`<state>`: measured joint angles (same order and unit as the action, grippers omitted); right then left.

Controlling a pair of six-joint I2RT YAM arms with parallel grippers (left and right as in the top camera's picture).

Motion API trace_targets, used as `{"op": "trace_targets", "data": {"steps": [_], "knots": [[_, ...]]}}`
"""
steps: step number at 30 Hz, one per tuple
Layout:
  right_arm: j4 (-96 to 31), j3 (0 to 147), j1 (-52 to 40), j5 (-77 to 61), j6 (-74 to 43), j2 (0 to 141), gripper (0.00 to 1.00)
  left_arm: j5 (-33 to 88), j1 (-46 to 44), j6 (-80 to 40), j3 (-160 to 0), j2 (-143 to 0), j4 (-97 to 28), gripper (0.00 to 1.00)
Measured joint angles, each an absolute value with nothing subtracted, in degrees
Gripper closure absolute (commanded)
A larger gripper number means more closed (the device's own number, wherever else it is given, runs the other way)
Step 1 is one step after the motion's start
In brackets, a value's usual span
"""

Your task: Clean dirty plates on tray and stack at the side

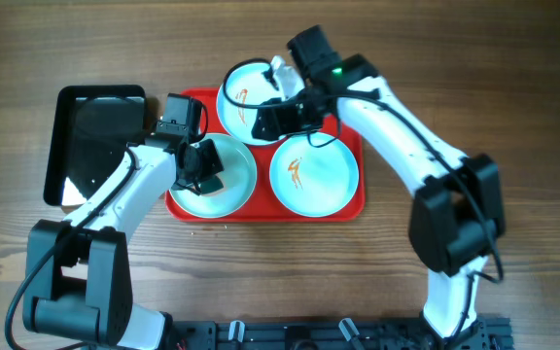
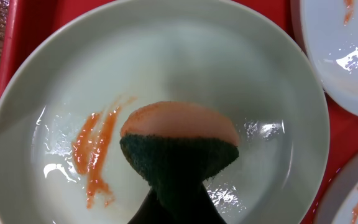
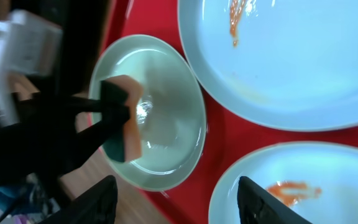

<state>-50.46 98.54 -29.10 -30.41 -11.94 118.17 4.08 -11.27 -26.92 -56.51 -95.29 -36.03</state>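
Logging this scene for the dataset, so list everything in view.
plates: three, pale aqua-white with orange smears, on the red tray
red tray: one, red, middle of the table
black tray: one, black, left of the red tray
sponge: one, orange over dark green, at the front-left plate
table: one, brown wood, under everything
left fingers: two, black, shut on the sponge
right fingers: two, black, open, over the back plate's edge
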Motion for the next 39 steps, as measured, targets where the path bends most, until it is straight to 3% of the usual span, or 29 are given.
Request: {"op": "trace_targets", "data": {"steps": [4,17,20,33,35,37,39], "knots": [[-47.0,98.6,-31.2,-29.2,-13.0,121.9,0.67,4.1,-11.3,-26.9,-56.5,-95.3,-36.0,0.96],[-44.6,98.6,-37.8,-13.1,-17.0,127.3,0.69,4.1,-11.2,-26.9,-56.5,-95.3,-36.9,0.96],[-42.5,98.1,-37.8,-12.6,-18.1,127.3,0.74,4.1,-11.2,-26.9,-56.5,-95.4,-36.9,0.96],[-41.2,95.4,-37.8,-15.0,-19.7,128.5,0.75,2.0,-10.0,-27.8,-56.5,-95.4,-37.1,0.96],[-41.3,95.4,-37.8,-15.2,-20.1,128.5,0.81,2.9,-8.6,-28.2,-56.5,-95.4,-37.1,0.96],[-41.3,95.3,-37.8,-15.6,-20.7,128.5,0.96,3.8,-8.1,-28.3,-56.5,-95.4,-37.1,0.96],[-41.3,95.1,-37.8,-16.1,-21.1,128.5,0.96,4.7,-8.3,-28.4,-56.5,-95.4,-37.1,0.96]]}}
